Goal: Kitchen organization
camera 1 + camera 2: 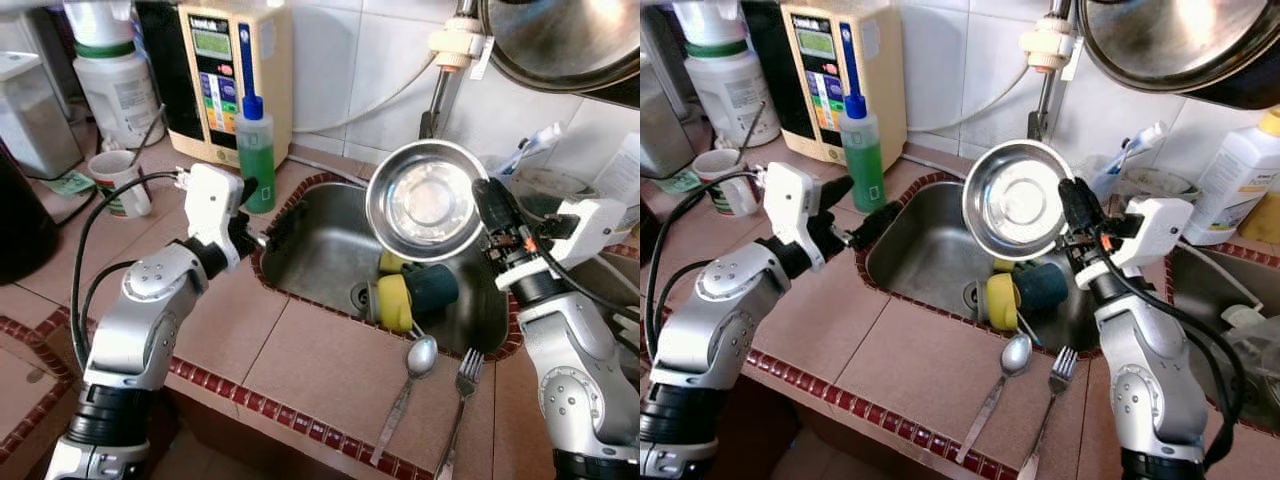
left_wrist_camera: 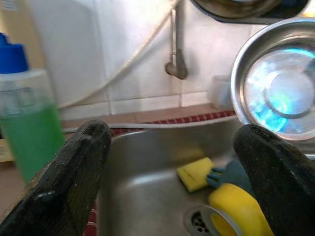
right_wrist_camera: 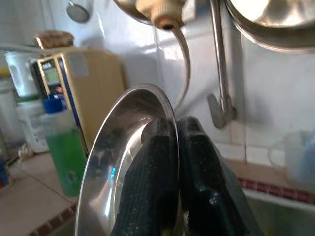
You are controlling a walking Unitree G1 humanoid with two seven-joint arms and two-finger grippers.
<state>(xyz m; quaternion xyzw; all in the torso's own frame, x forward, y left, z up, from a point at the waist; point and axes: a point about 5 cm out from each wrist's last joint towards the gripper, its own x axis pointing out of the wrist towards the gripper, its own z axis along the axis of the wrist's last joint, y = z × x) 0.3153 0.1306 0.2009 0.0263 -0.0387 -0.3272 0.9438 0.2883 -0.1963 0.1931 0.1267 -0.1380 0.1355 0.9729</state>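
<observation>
I have the right gripper [image 1: 487,200] clamped on the bowl's [image 1: 425,201] rim, lifted above the sink [image 1: 310,250] to relocate it, while my left gripper [image 2: 172,162] moves, fingers apart, at the sink's left edge.

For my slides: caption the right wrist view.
Right gripper pinching the rim of a steel bowl held on edge above the sink.
</observation>
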